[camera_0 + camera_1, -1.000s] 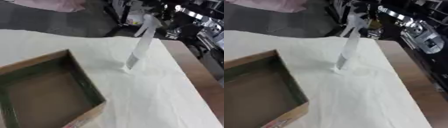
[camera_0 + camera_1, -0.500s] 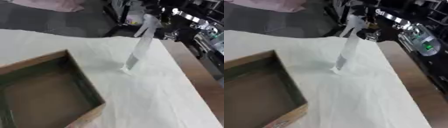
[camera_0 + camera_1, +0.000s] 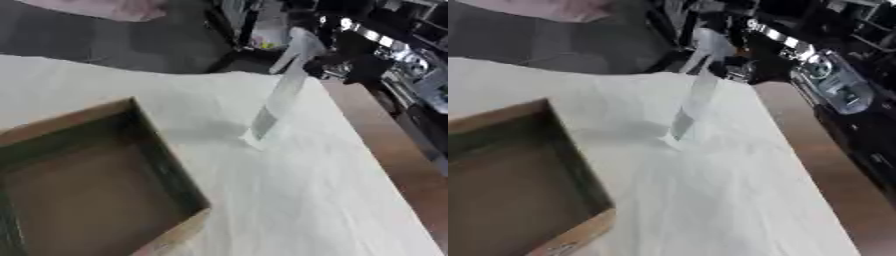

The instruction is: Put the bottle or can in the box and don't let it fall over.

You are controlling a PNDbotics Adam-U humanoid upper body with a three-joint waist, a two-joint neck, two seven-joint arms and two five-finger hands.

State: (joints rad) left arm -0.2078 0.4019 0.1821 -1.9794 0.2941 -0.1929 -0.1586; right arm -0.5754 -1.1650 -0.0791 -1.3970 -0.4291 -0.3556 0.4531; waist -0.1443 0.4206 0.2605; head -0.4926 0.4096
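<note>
**Bottle on the cloth, box waiting**

Plainly, little of the task is done. The bottle (image 3: 278, 102), a tall, slim, clear one with a pale label near its base and a white top, stands on the white tablecloth (image 3: 306, 200), leaning toward the far right as these tilted views show it. It is outside the box (image 3: 87, 185), well apart from the nearest wall. The box is an open cardboard one with dark inner walls, sitting at the near left, and nothing shows in the part of it that can be seen. So the lift, the carry and the upright set-down all appear to be left.

At the far right, dark arm parts with silver fittings crowd around the bottle's top. This looks like the right hand (image 3: 750, 60), close to the bottle's neck, but I cannot tell whether its fingers are curled round it, merely touching, or apart from it. The left hand shows in neither view.
</note>
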